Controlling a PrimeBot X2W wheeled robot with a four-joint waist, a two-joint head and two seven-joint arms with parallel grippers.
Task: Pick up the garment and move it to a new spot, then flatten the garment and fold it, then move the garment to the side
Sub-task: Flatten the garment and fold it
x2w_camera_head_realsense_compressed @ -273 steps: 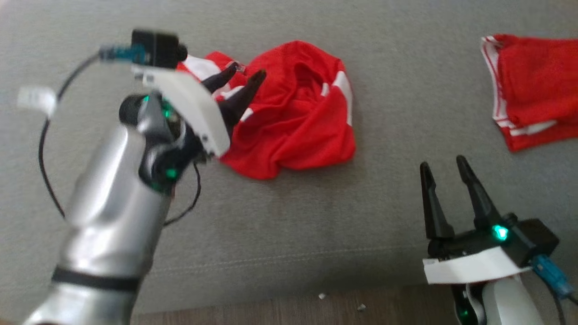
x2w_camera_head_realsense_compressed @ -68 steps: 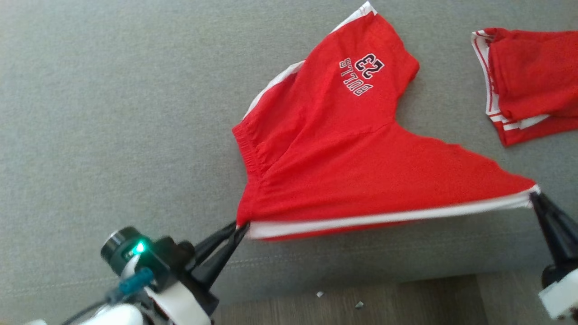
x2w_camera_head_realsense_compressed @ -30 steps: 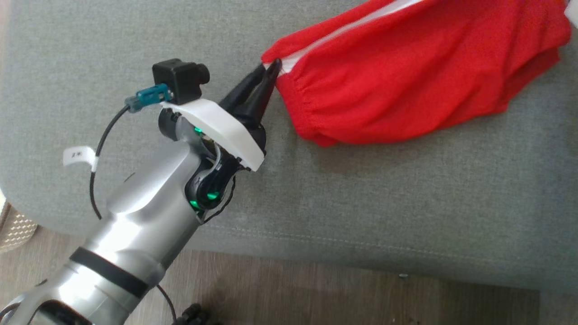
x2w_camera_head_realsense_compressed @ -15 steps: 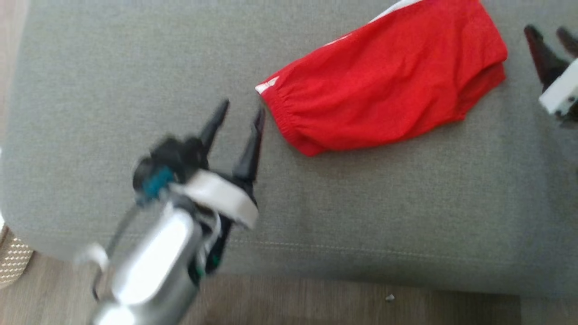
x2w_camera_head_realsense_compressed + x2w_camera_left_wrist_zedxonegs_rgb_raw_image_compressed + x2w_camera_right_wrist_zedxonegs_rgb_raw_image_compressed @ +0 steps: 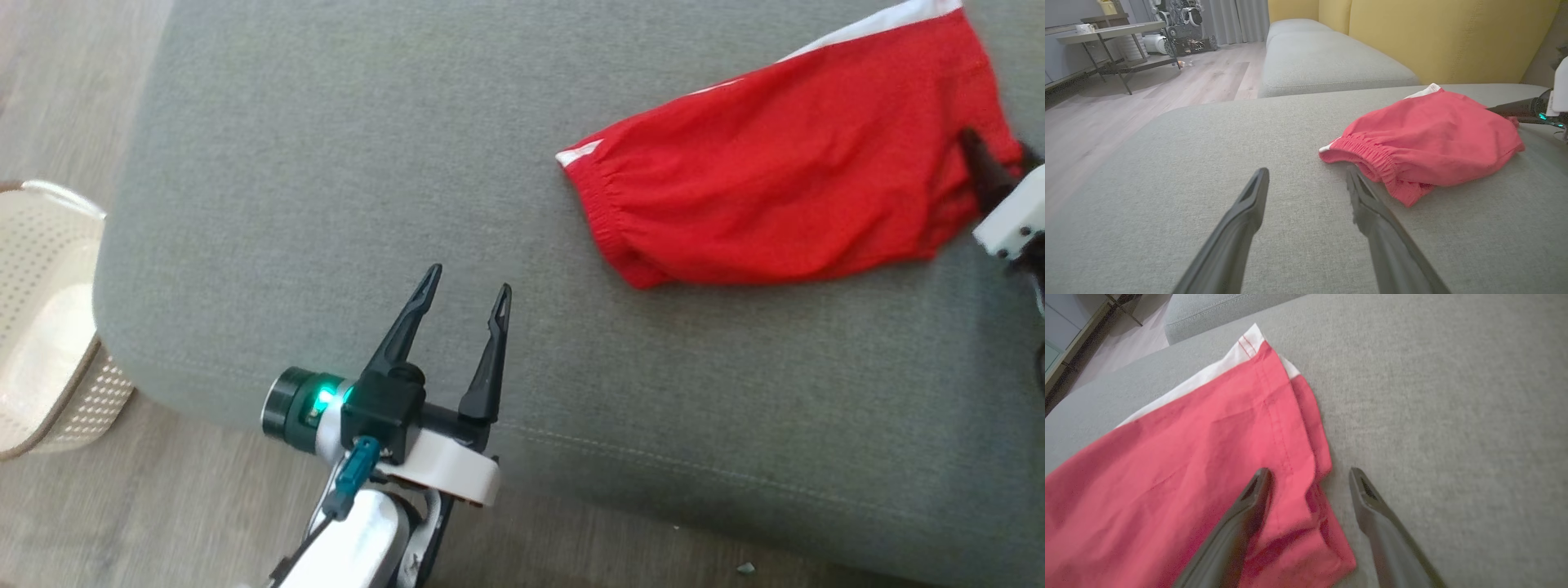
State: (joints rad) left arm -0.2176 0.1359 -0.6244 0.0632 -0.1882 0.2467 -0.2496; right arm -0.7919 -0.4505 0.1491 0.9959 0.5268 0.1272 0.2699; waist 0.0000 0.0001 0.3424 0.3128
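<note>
Soft, even light lies over the grey sofa cushion (image 5: 326, 204); the red garment (image 5: 784, 188) casts only a thin shadow along its near edge. Beside the garment's hem the right tool (image 5: 998, 155) is smeared, probably motion blur. The right wrist view is fairly sharp.

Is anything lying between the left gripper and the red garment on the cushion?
Nothing visible does. Bare grey cushion is all that separates the open left gripper from the elastic waistband end of the red garment. The right gripper is at the garment's opposite end, off that path.
</note>
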